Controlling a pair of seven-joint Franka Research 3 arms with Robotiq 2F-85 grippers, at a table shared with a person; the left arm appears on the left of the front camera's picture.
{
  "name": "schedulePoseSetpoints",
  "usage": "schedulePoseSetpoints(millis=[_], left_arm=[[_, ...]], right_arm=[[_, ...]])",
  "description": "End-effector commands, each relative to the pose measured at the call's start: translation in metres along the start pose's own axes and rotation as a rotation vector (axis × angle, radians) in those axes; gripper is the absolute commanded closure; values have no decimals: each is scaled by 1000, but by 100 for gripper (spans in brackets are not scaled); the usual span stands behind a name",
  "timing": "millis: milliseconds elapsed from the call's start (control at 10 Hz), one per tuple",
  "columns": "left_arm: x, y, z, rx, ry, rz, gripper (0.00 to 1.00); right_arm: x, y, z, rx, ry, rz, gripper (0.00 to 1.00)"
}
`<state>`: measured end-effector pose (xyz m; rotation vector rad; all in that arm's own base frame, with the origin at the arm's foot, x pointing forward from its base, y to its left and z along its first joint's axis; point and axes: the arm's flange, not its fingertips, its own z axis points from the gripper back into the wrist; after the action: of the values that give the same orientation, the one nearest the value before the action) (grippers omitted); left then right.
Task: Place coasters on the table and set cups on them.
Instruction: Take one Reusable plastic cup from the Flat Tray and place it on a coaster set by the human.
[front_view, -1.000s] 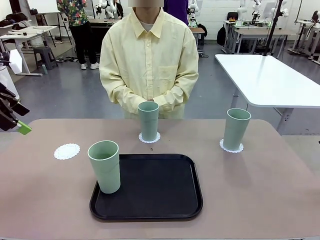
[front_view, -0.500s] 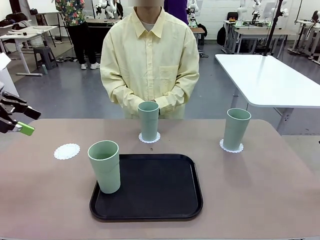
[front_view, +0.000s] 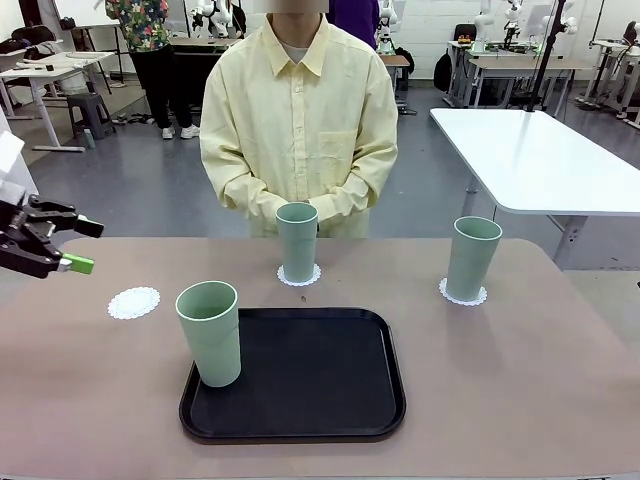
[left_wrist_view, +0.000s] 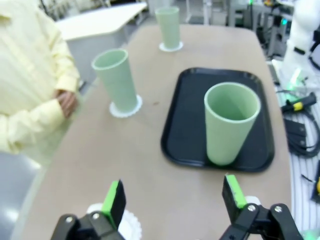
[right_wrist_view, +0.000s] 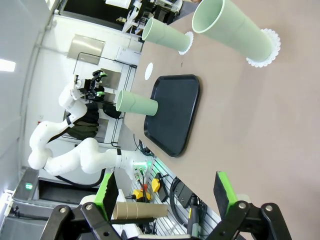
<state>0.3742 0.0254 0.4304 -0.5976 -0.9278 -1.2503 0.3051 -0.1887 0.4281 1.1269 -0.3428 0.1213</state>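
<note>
Your beige desk (front_view: 520, 380) carries a black tray (front_view: 300, 375), one mint cup (front_view: 211, 332) standing at the middle of its left side. Two more cups, middle (front_view: 297, 241) and right (front_view: 472, 257), each sit on a doily coaster. A third coaster (front_view: 134, 302) lies bare at left. Your left pincer (front_view: 82, 246) hovers above the desk's left edge, jaws apart, empty. Right pincer (right_wrist_view: 167, 192): fingers apart, empty.

The cups (front_view: 210, 333) look like matt, smooth pale-green plastic. The coasters (front_view: 134, 302) are thin white paper with lacy cut edges. The tray (front_view: 320, 380) is black with a slight sheen, and the table (front_view: 500, 380) is a flat, matt beige.
</note>
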Motion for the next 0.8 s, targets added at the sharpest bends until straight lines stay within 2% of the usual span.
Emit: schedulePoseSetpoints(millis=[0,300,600,700], left_arm=[[-25,-35,-29,-39,7,-38,0],[-41,-29,-43,-236,56,39,0],[-41,-32,-44,-260,62,60,0],[-44,-19,-53,-259,32,55,0]], right_arm=[[-2,0,0,12,-4,-5,0],[-2,0,0,12,-4,-5,0],[-2,0,0,12,-4,-5,0],[-2,0,0,12,-4,-5,0]])
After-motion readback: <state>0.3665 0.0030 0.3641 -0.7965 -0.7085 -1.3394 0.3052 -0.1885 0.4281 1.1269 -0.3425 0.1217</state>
